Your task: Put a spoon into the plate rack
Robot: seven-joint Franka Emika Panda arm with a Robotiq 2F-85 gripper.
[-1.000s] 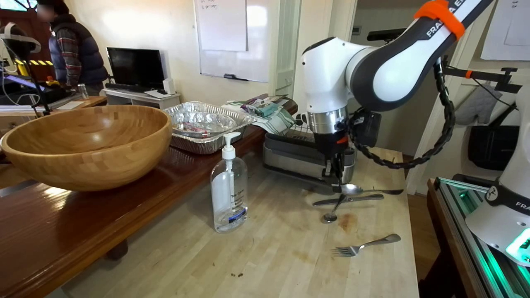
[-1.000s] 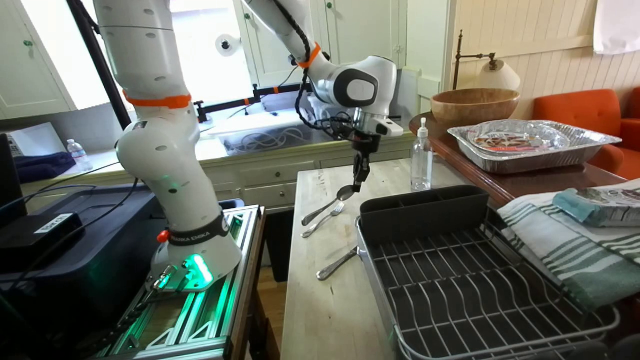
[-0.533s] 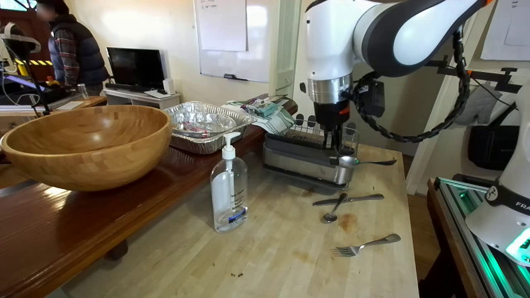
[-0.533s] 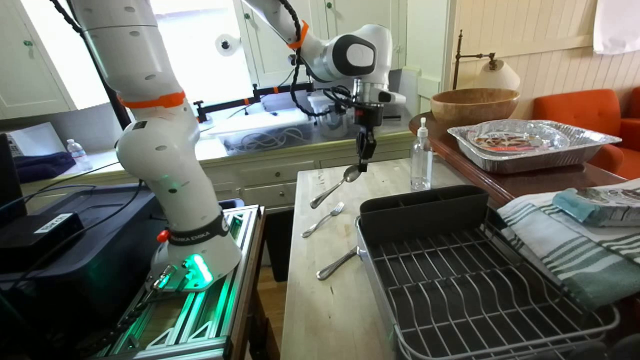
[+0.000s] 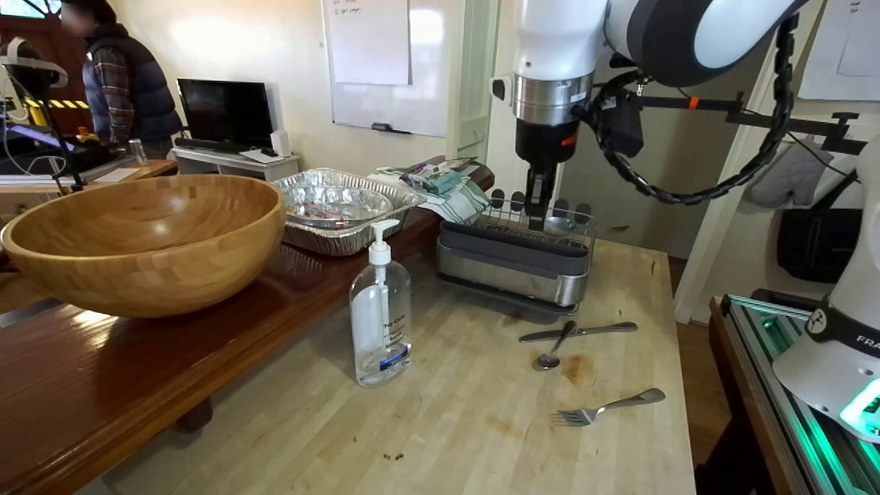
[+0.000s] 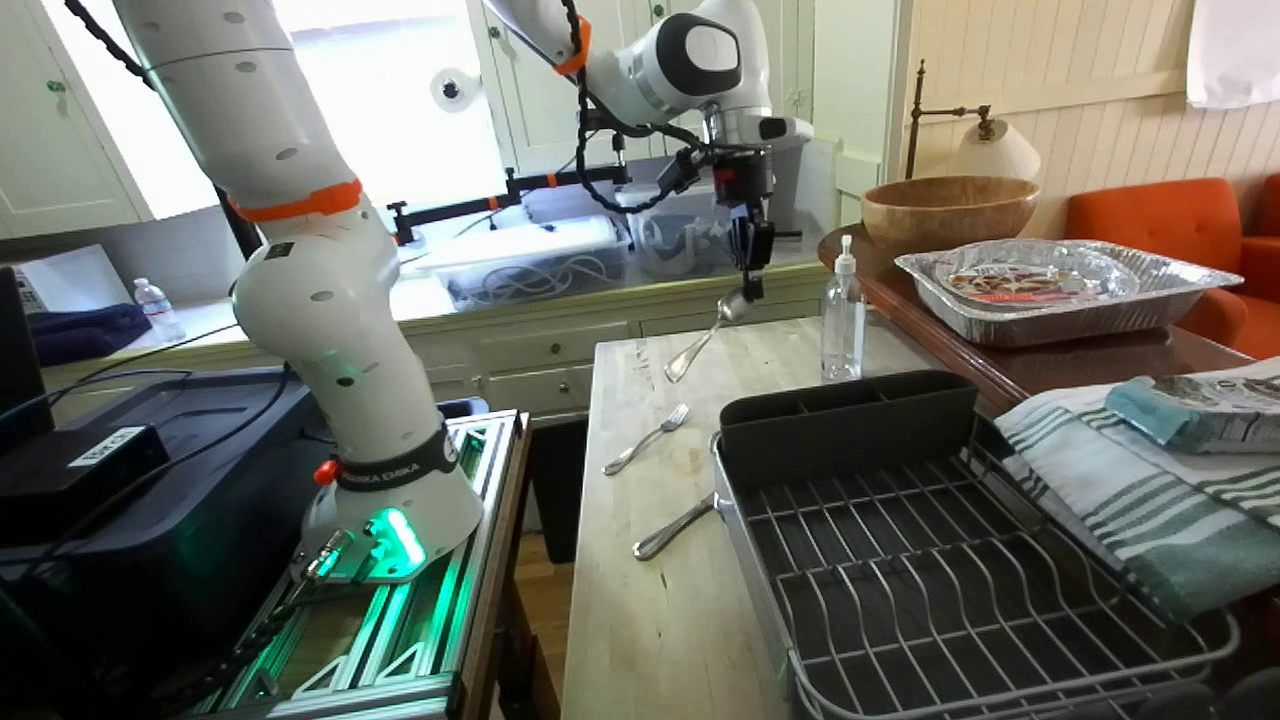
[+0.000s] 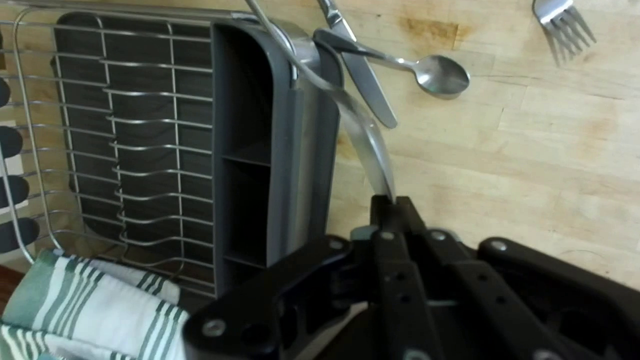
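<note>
While the spoon (image 7: 351, 109) (slim, shiny silver, blurred in wrist view) is held mid-air over the tabletop (image 5: 447, 426), apart from the plate rack (image 5: 505, 275), its bowl end is pinched by the gripper (image 7: 392, 205), closed to the metal's thickness. Versus half a second ago, both have been raised; the second spoon (image 5: 548, 361) is unmoved. On the plate rack, smooth metal wall, wavy wires and divided grey caddy (image 6: 850, 432) are seen. Tabletop: pale, stained wood.

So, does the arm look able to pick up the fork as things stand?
Probably not yet: its jaws are shut on a spoon, so they would need to let go first. Nothing visible covers the fork.
</note>
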